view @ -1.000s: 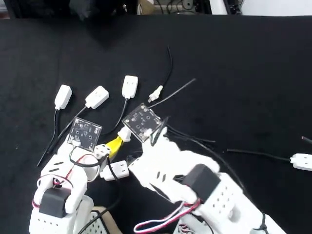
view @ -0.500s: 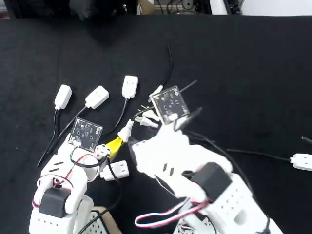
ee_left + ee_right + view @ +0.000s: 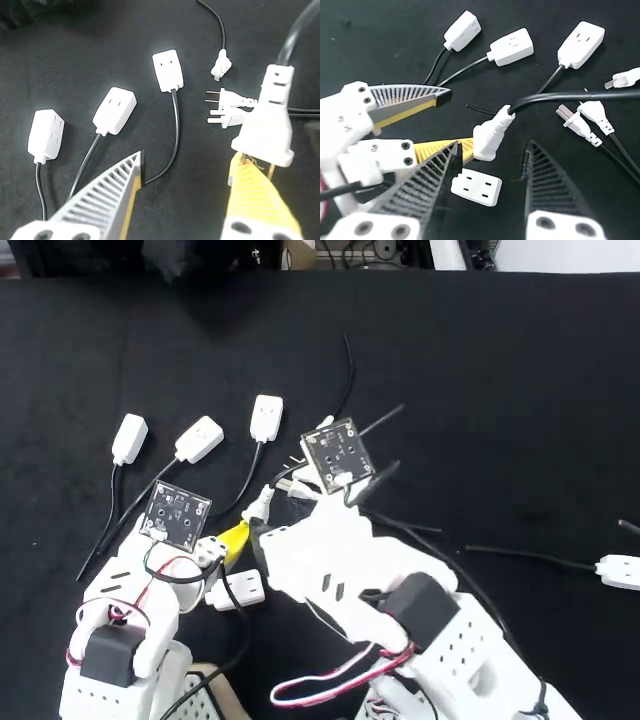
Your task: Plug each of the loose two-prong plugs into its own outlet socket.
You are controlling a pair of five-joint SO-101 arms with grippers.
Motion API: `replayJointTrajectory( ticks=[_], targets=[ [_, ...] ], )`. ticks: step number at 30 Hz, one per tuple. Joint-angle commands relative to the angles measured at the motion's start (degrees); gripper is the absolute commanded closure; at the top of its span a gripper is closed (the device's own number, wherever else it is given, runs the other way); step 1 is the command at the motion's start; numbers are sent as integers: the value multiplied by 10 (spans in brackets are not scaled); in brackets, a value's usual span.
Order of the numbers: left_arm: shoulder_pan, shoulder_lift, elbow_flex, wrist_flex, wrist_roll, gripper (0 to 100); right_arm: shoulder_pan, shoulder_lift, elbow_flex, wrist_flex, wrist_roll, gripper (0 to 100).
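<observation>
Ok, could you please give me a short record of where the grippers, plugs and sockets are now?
left gripper: open, a white plug on a thick black cable against its yellow finger
right gripper: open, pointed at the plug at the left gripper
row of sockets: three, none with a plug in it
pair of plugs: loose, side by side on the black table
third plug: loose, apart from the pair

High cam: fixed off the arms, looks steeply down over black worktop, arms at near edge. L wrist cam: close, low, looks out btwn fingers of left pincer. R wrist cam likewise, past right pincer. All 3 share the white sockets.
</observation>
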Motion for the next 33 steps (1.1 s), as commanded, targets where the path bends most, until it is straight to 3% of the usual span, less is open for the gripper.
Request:
replayJointTrajectory(
  ticks=[1,33],
  targets=[
    [7,-3,-23,10,-5,722,-8,-2,23,-53,-6,809],
    [8,-3,-65,64,4,722,18,-1,145,-202,-6,812]
  ],
)
